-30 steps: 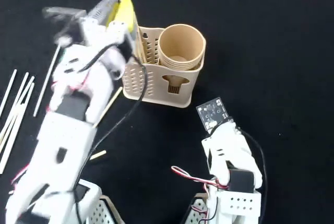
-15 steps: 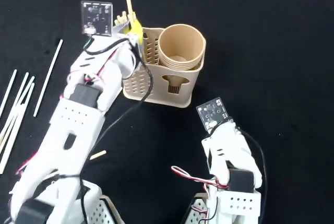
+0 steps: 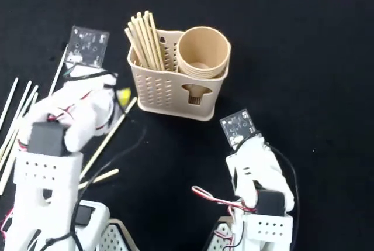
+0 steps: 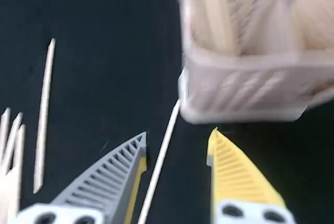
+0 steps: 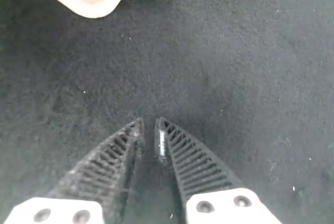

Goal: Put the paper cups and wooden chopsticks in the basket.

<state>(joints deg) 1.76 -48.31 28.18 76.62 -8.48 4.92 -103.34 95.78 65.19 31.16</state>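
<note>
The left claw (image 4: pixel 177 134) hangs open and empty just above the counter (image 3: pixel 304 75). Its grey and yellow fingers (image 4: pixel 237 177) stand either side of a single chopstick (image 4: pixel 158 179) that lies flat on the black surface. In the high view this stick runs diagonally from the lower left corner of the basket (image 3: pixel 175 90) down toward the lower left of the frame. The step in hand looks like picking up that stick. To do it well, the claw should drop straight down so the stick stays centred, then close squarely across it so the thin wood does not roll out. The yellow finger sits close to the basket wall, so the lift should go up before it goes sideways. The stick should then be tipped upright and lowered into the left compartment beside the bundle of chopsticks (image 3: pixel 143 37) already standing there. The paper cups (image 3: pixel 202 52) sit stacked in the right compartment. Farther out, the loose chopsticks (image 3: pixel 16 123) lie fanned along the left edge of the frame, and another chopstick, partly hidden by the left arm, rests at lower left. The right claw (image 5: pixel 148 124) is closed on nothing, parked over bare counter below the basket's lower right corner.
</note>
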